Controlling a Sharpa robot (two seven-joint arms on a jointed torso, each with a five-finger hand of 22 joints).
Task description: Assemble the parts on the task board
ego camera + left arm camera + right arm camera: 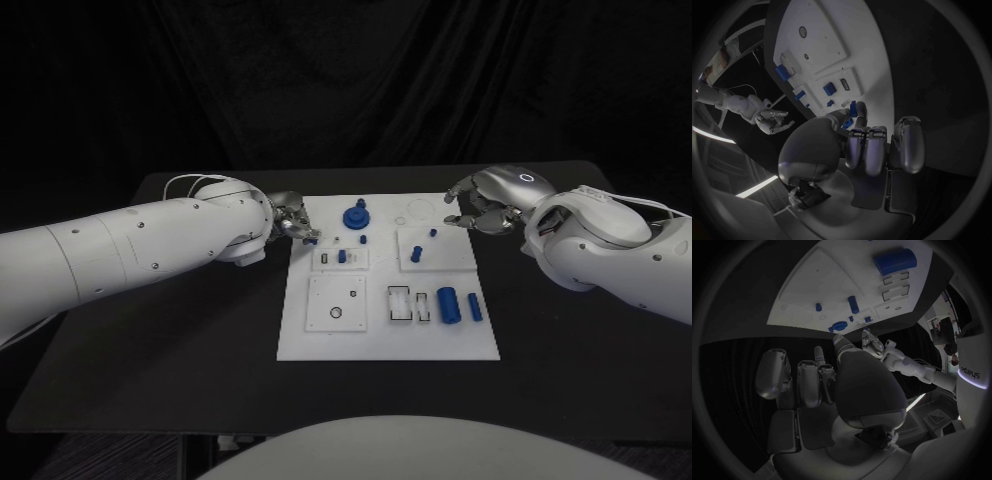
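The left hand (873, 145) hovered at the edge of the task board (861, 45), pinching a small blue part (857, 109) in its fingertips. Above the board's far right corner, the right hand (773, 121) hung with fingers spread.

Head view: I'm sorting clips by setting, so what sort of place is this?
Likely a robotics lab test bench: a black table against black drapes, a white task board with small blue parts.
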